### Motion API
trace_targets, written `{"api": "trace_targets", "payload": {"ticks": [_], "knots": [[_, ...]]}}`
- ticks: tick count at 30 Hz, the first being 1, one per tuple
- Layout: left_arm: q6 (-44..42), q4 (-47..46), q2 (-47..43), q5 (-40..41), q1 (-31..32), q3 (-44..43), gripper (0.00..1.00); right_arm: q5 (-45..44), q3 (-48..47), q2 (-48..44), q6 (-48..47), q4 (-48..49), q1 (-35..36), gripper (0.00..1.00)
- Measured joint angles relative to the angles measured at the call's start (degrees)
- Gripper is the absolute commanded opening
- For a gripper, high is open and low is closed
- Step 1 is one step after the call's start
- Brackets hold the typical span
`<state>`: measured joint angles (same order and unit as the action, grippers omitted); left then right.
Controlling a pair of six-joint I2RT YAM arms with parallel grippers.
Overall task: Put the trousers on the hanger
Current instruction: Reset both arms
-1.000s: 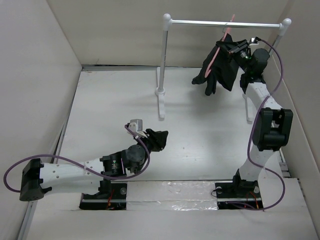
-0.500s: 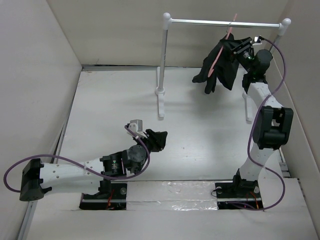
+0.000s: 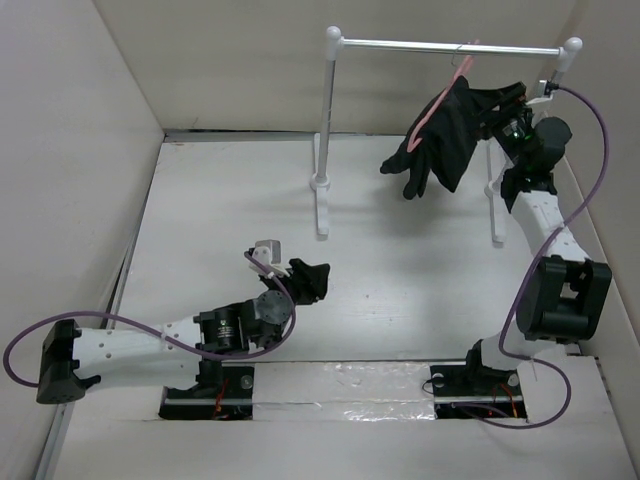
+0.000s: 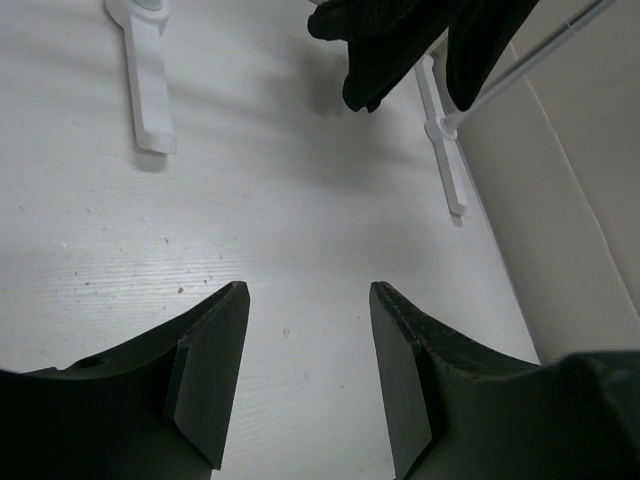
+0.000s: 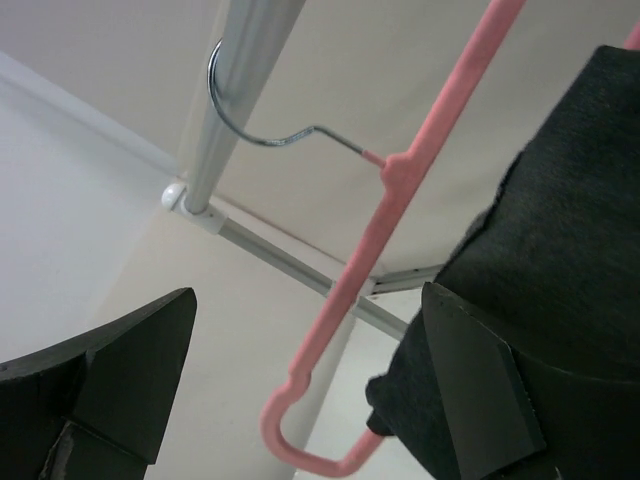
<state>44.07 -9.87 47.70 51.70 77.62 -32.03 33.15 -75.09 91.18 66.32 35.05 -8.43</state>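
The black trousers (image 3: 440,135) hang draped over the pink hanger (image 3: 436,103), whose metal hook (image 5: 262,128) is looped over the silver rail (image 3: 440,46). My right gripper (image 3: 503,102) stands open just right of the trousers. In the right wrist view the hanger's arm (image 5: 352,290) runs between the wide-apart jaws of the right gripper (image 5: 308,300) without touching them, and the trousers (image 5: 560,220) lie against the right finger. My left gripper (image 3: 312,280) is open well above the table, nothing between its fingers (image 4: 215,360). The trousers' lower ends (image 4: 390,45) show far ahead of it.
The rail stands on two white posts with flat feet (image 3: 321,205), (image 3: 497,215); both feet show in the left wrist view (image 4: 140,80), (image 4: 445,150). Beige walls enclose the white table (image 3: 220,210) on the left, back and right.
My right gripper has opened and drawn back to the right, off the trousers, which stay hanging on the hanger. My left gripper has opened wider.
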Motion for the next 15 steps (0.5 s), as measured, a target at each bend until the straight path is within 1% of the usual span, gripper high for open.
{"api": "trace_targets", "payload": {"ticks": [1, 6, 7, 8, 11, 12, 13, 15], "knots": [[0.1, 0.6, -0.3, 0.1, 0.0, -0.3, 0.52, -0.4, 1.8, -1.6, -0.9, 0.0, -0.3, 1.00], [0.9, 3.5, -1.5, 1.0, 0.0, -1.9, 0.54, -1.5, 13.2, -9.2, -3.0, 2.3, -1.4, 1.00], [1.2, 4.1, -1.6, 1.2, 0.0, -2.1, 0.57, -1.5, 16.0, -10.9, -3.3, 3.7, -1.7, 1.00], [1.5, 4.6, -1.7, 1.5, 0.0, -2.2, 0.59, -1.4, 19.3, -12.9, -3.5, 5.1, -1.7, 1.00], [2.3, 6.6, -2.3, 2.4, 0.0, -2.2, 0.59, -0.4, 29.6, -19.8, -4.2, 9.7, -1.4, 1.00], [2.8, 7.3, -2.6, 2.7, 0.0, -2.2, 0.60, 0.1, 31.7, -21.3, -4.7, 10.8, -1.2, 1.00], [3.1, 7.9, -2.8, 3.0, 0.0, -2.2, 0.59, 0.5, 36.8, -25.1, -5.5, 11.9, -0.4, 1.00], [4.0, 9.1, -3.4, 3.6, 0.0, -2.2, 0.60, 1.7, 43.7, -30.1, -7.9, 13.0, 1.4, 1.00]]}}
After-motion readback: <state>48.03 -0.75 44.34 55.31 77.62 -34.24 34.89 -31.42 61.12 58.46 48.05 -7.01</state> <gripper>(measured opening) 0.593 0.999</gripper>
